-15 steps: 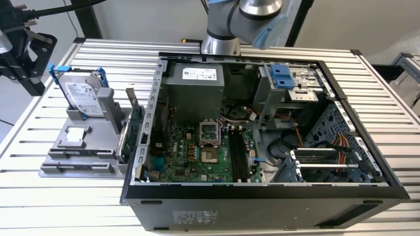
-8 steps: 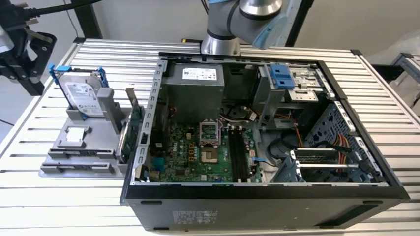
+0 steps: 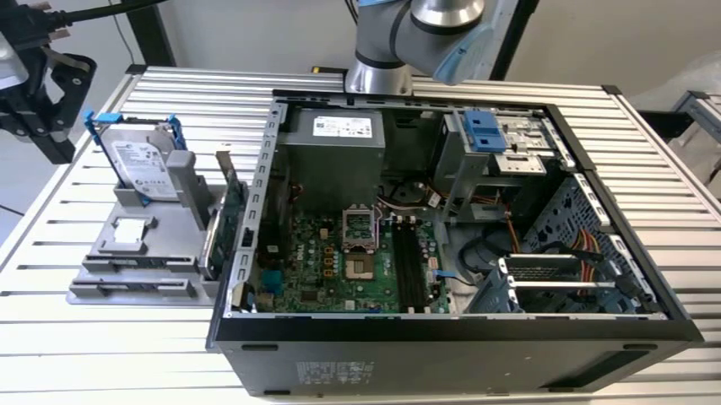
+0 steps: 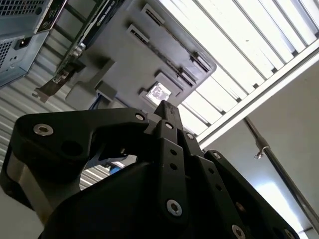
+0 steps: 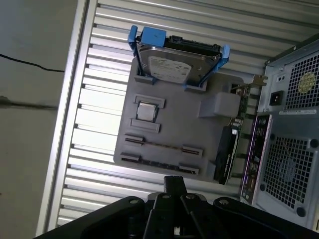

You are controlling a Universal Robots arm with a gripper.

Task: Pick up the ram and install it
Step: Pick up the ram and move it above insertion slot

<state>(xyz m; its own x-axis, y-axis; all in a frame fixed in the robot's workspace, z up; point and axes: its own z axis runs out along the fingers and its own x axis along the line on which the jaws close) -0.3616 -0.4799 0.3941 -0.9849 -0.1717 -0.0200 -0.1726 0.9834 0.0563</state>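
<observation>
While the gripper (image 3: 54,150) hangs at the upper left of the exterior view, above the left side of the slatted metal table (image 3: 67,337), the ram (image 5: 162,145) sits on its long edge in a grey holder (image 3: 147,291) on the table, outside the computer case (image 3: 451,337). In the first wrist view the ram shows as a thin dark line running between two small end brackets of the holder (image 5: 174,124), and the gripper (image 5: 174,180) is clear of it, touching nothing. In both wrist views the fingers look pressed together at a single tip with nothing between them; the second wrist view shows that tip (image 4: 166,105) clear of the holder (image 4: 129,55). On the holder beside the ram lies a small square chip (image 5: 145,111), and beyond it a silver hard drive (image 5: 177,67) in a blue frame stands tilted. In the exterior view the drive (image 3: 147,164) is at the holder's far end. A green expansion card (image 3: 231,211) stands upright between the holder and the case wall. The case lies open at the centre of the exterior view, its motherboard (image 3: 338,261) facing up with long black memory slots (image 3: 408,270) near the middle. The arm (image 3: 423,29) rises at the top centre, behind the case.
</observation>
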